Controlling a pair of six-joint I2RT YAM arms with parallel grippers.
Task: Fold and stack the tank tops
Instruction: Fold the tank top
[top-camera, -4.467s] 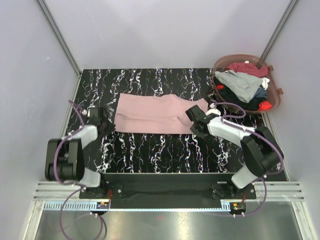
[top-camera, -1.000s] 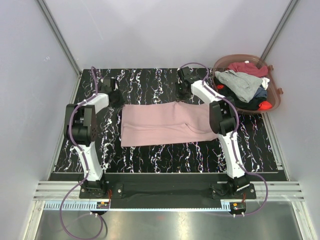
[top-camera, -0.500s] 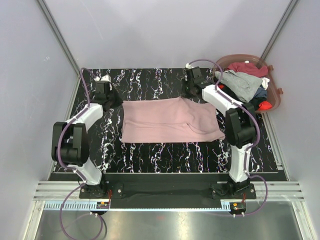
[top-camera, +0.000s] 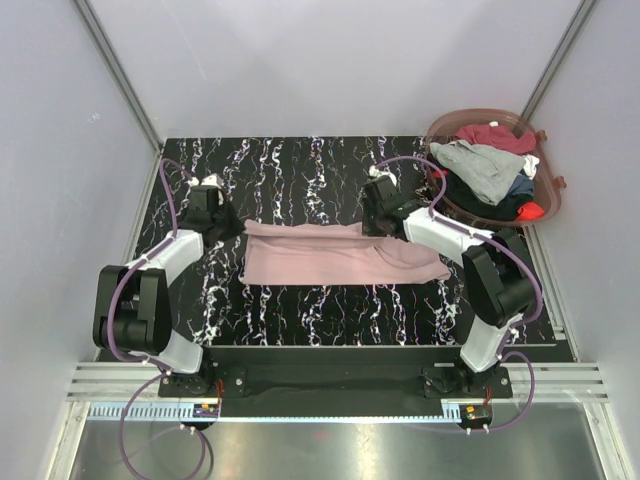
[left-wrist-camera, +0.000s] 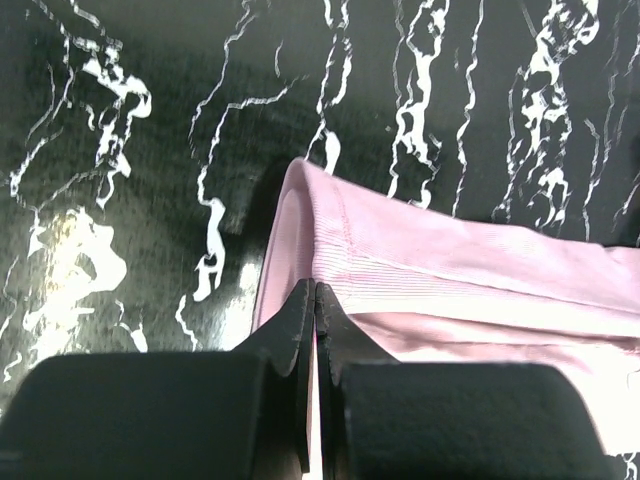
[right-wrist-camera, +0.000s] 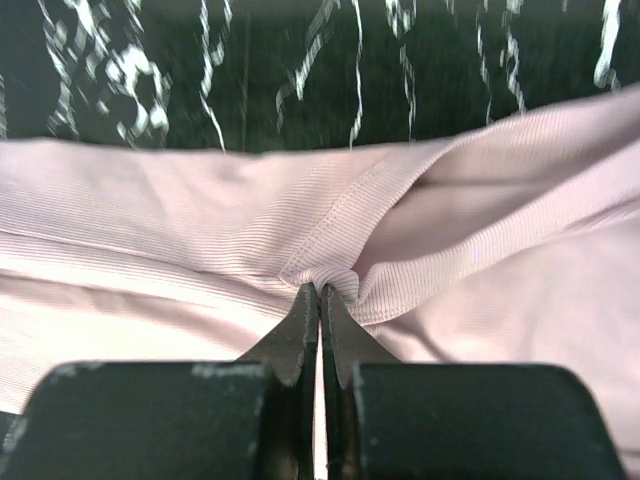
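On my left wrist view, the left gripper (left-wrist-camera: 315, 292) has its fingers (left-wrist-camera: 285, 330) pressed together on the pink tank top (top-camera: 320, 255), with a thin fold of its left end pinched at the tips. On the right wrist view, the right gripper (right-wrist-camera: 320, 292) is clamped the same way. Its fingertips are nipped tight on a small pucker of cloth beside a stitched hem.

From above, I see the pink tank top lying as a narrow band across the middle of the worktop (top-camera: 300, 165), its long side running left to right. The left gripper holds the left end, and the right gripper a point well short of the right end, of its far edge, which is doubled over.

The other tank tops (top-camera: 482, 168) are heaped in the basket (top-camera: 553, 190) at the far right corner, well apart from the left gripper.
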